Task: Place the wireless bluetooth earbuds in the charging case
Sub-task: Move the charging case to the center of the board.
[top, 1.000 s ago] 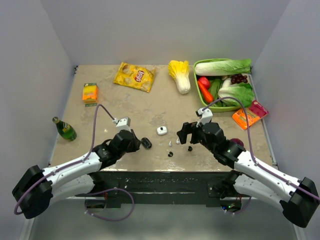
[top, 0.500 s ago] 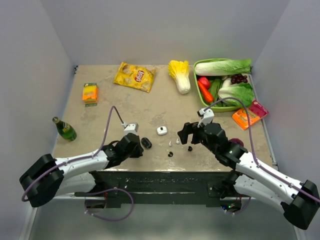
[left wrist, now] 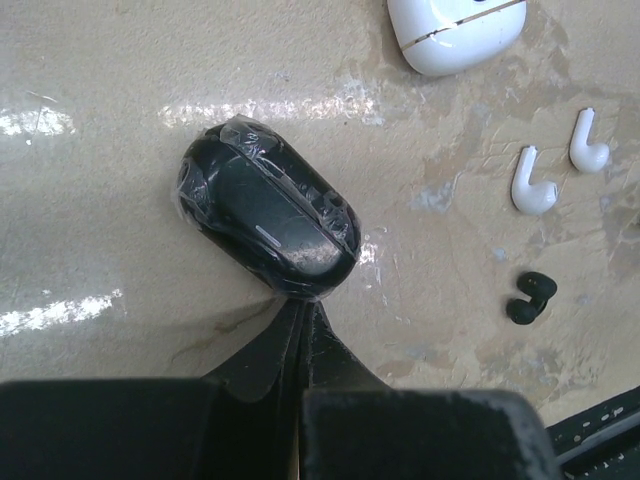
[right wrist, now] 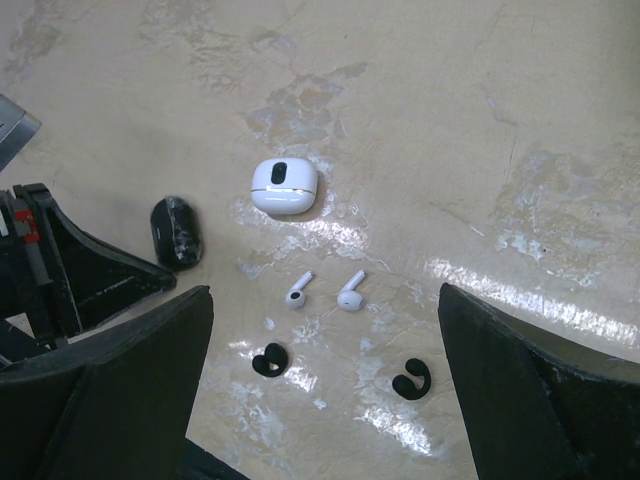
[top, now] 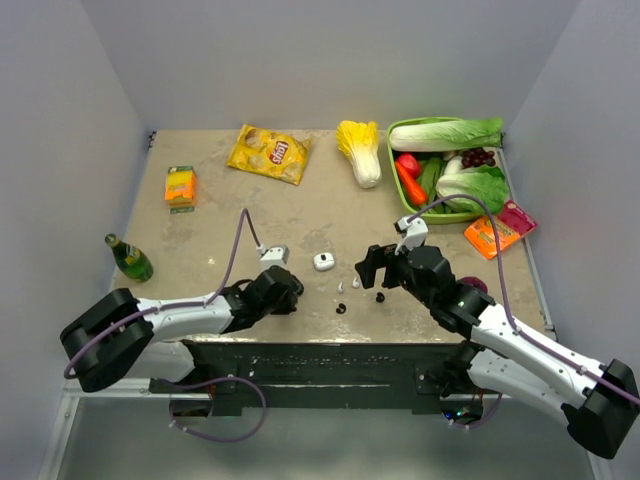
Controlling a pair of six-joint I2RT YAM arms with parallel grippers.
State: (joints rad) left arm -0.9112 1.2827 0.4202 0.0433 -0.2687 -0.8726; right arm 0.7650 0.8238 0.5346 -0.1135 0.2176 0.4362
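Two closed charging cases lie on the table: a white one [right wrist: 285, 186] [left wrist: 455, 35] [top: 323, 262] and a black one wrapped in film [left wrist: 268, 222] [right wrist: 176, 232]. In front of the white case lie two white earbuds [right wrist: 297, 293] [right wrist: 350, 293]. Nearer the table edge are two black earbuds [right wrist: 268, 361] [right wrist: 411, 379]. My left gripper [left wrist: 300, 308] is shut and empty, its tips touching the black case's near end. My right gripper [right wrist: 325, 350] hangs open above the four buds, holding nothing.
A green bottle [top: 130, 258] lies at the left edge, with an orange box [top: 180, 186] behind it. At the back are a chips bag [top: 269, 153], a cabbage [top: 361, 150] and a green vegetable basket [top: 392, 135]. An orange packet [top: 497, 230] lies at the right.
My left gripper has shut and its arm has swung right and toward the table's near edge, ending with the tips against the black case. The right arm has not moved.
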